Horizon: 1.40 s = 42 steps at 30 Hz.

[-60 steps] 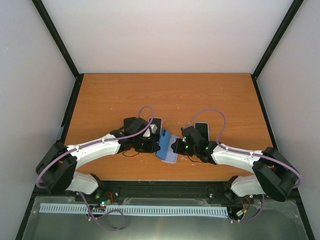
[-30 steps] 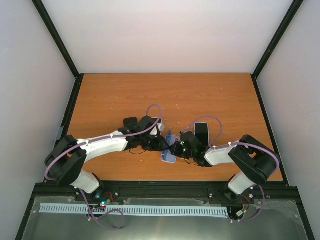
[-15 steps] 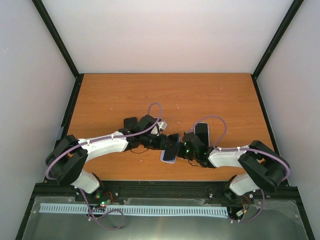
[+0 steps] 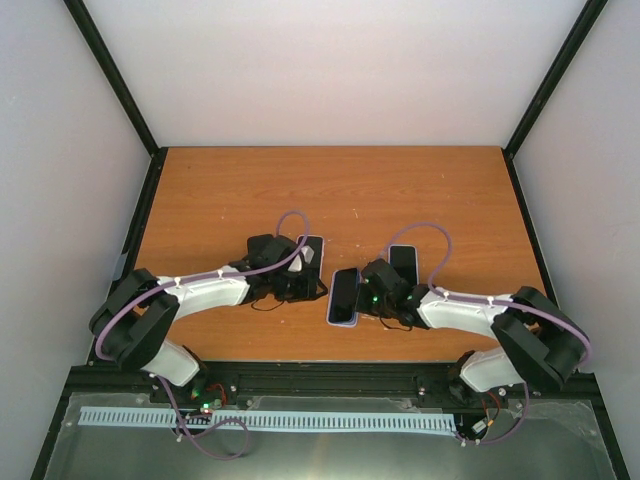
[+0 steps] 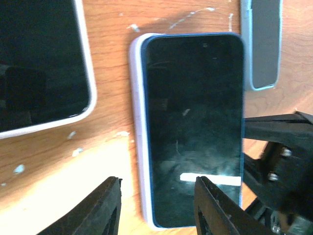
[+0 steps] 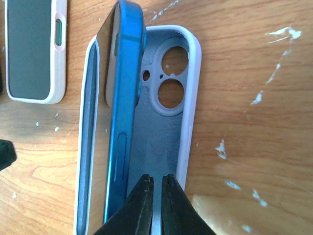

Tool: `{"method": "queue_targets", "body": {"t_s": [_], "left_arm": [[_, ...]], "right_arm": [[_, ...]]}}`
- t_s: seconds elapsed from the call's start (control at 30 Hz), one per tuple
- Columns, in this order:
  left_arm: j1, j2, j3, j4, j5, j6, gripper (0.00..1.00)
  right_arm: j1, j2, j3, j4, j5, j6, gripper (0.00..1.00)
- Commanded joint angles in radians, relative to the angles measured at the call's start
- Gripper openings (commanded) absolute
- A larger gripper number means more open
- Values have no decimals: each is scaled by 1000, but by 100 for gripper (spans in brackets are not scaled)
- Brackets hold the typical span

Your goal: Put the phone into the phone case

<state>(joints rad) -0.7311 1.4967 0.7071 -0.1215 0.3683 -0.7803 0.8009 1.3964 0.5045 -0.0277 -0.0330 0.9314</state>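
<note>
- The phone (image 6: 120,98), blue-edged with a dark screen, leans inside the phone case (image 6: 168,147). One long edge sits low along the case wall on the left of your right gripper's view. The other long edge is raised, so the phone is not lying flat.
- The phone case is lilac and lies open side up on the table (image 4: 250,190), directly ahead of your right gripper (image 6: 157,178). Its two camera cut-outs show at the far end, to the right of the tilted phone.
- Your right gripper has its fingers drawn together with only a sliver between them and nothing clamped. The tips hang over the near end of the case floor, just right of the raised phone edge. From this angle you cannot tell whether they touch the floor.
- Your left gripper (image 5: 157,181) has its fingers spread and holds nothing. The near end of the phone and case lies below and between them, and its right finger overlaps the phone's corner in that view.
- Seen from above, the two grippers face each other with the phone and case between them.
- A white-rimmed handset (image 5: 39,63) lies ahead and to the left of your left gripper, near the case but apart from it.
- A pale blue-rimmed handset (image 5: 264,44) lies farther ahead and to the right of your left gripper, also apart from the case.
</note>
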Motion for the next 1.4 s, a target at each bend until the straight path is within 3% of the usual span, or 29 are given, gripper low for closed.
{"method": "queue_targets", "body": {"t_s": [0.0,0.23,0.6,0.73,1.1,1.37], "left_arm": [[3,-1,-17,77,27,-3,41],[2,27,-36,142,75,-8,41],[3,106,-25,195,95,26,40],[3,131,-26,235,139,36,35],[0,173,-48,325,210,3,30],[4,66,-25,132,29,42,41]], "right_arm": [[-4,-82,45,-196,61,-54,9],[-16,-138,59,-288,97,-73,9],[-16,-23,66,-95,25,-80,7],[-16,22,71,-49,-19,-78,6],[-16,-14,39,-32,-31,-56,4],[-16,-31,31,-91,2,-37,4]]}}
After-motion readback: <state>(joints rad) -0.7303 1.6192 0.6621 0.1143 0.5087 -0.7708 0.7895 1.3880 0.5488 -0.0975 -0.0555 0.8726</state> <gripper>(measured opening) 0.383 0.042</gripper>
